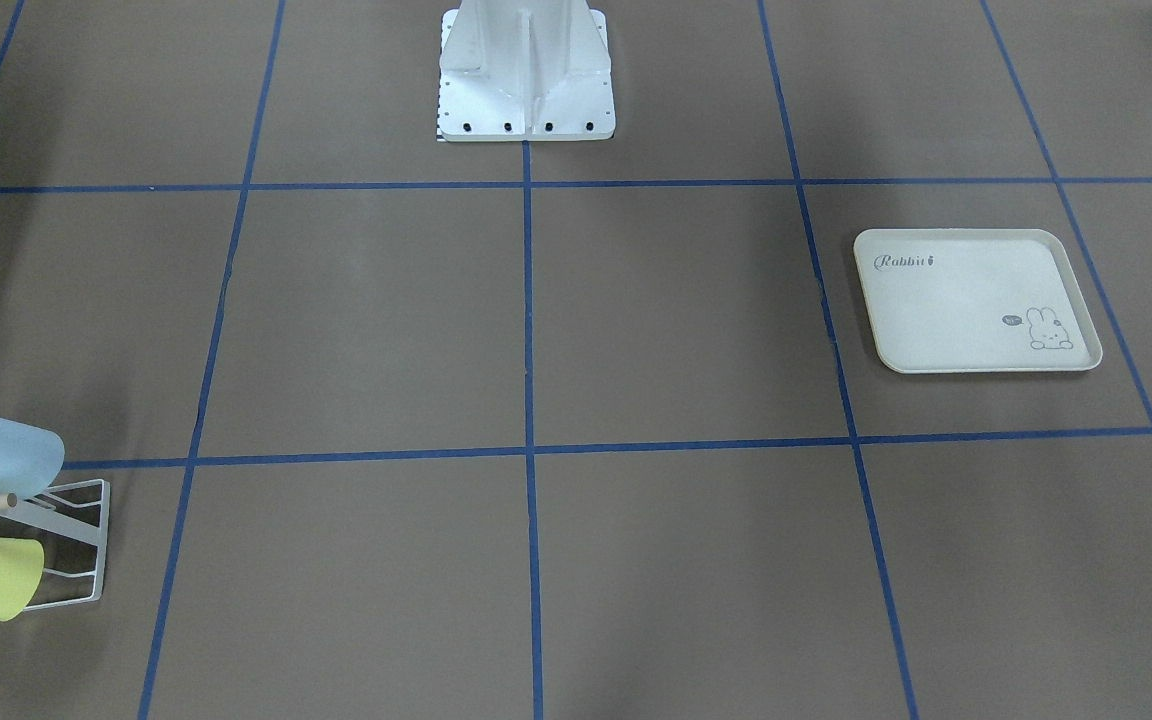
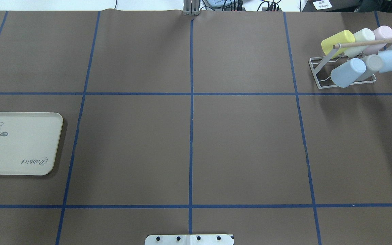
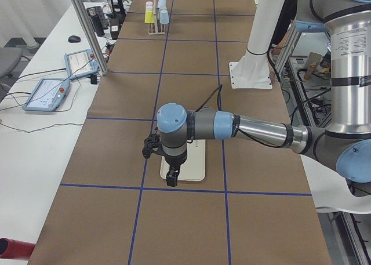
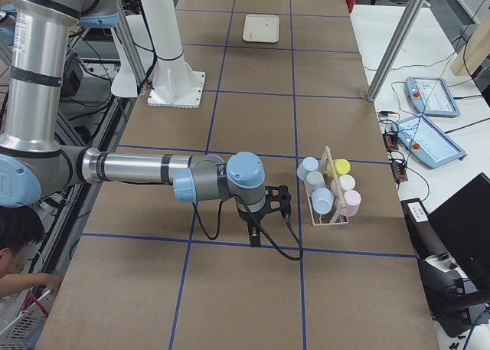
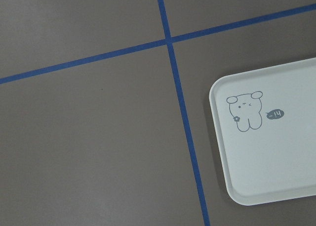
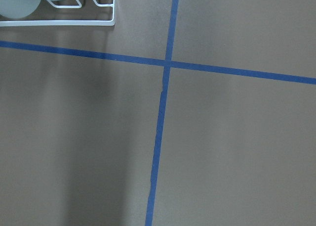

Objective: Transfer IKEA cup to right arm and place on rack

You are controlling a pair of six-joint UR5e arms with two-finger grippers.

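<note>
The white wire rack (image 2: 314, 73) with its wooden dowel (image 2: 369, 42) stands at the table's far right and holds several pastel cups, among them a yellow cup (image 2: 337, 41) and a light blue cup (image 2: 347, 72). No cup shows off the rack. The right arm (image 4: 138, 168) reaches over the table, and its gripper (image 4: 255, 235) points down beside the rack (image 4: 325, 204). My left gripper (image 3: 171, 177) hangs over bare table beside the cream tray (image 3: 191, 160). Both grippers show only in the side views, so I cannot tell whether they are open or shut.
The cream rabbit-print tray (image 2: 19, 143) lies bare on the table's left part. Blue tape lines grid the brown table. The robot's white base (image 1: 526, 70) stands at the middle of the near edge. Pendants (image 4: 432, 97) lie on a side bench.
</note>
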